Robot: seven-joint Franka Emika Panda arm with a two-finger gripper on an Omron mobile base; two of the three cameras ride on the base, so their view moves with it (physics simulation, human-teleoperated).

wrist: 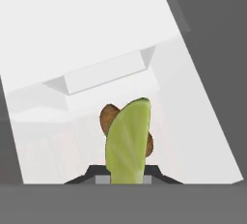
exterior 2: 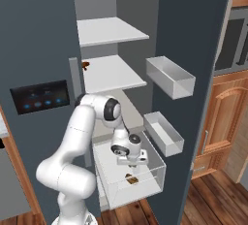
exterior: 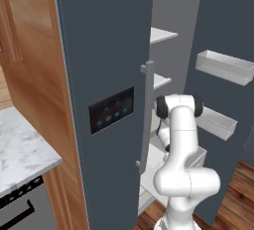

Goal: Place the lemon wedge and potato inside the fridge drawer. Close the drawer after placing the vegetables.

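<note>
Lemon wedge (wrist: 128, 143) clamped upright in gripper (exterior 2: 131, 167), poised over pulled-out fridge drawer (exterior 2: 145, 186). Potato (exterior 2: 131, 180) on drawer floor directly beneath. Arm bent at elbow, wrist pointing straight down.

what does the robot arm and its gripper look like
The arm is glossy white, built of thick rounded tube segments with bulbous joints. Dark, near-black caps and bands mark the joints, clearest at the elbow. The gripper hangs from a white, boxy hand with dark round details, and its two small fingers are dark with flat tips. No loose cables are visible.
</note>
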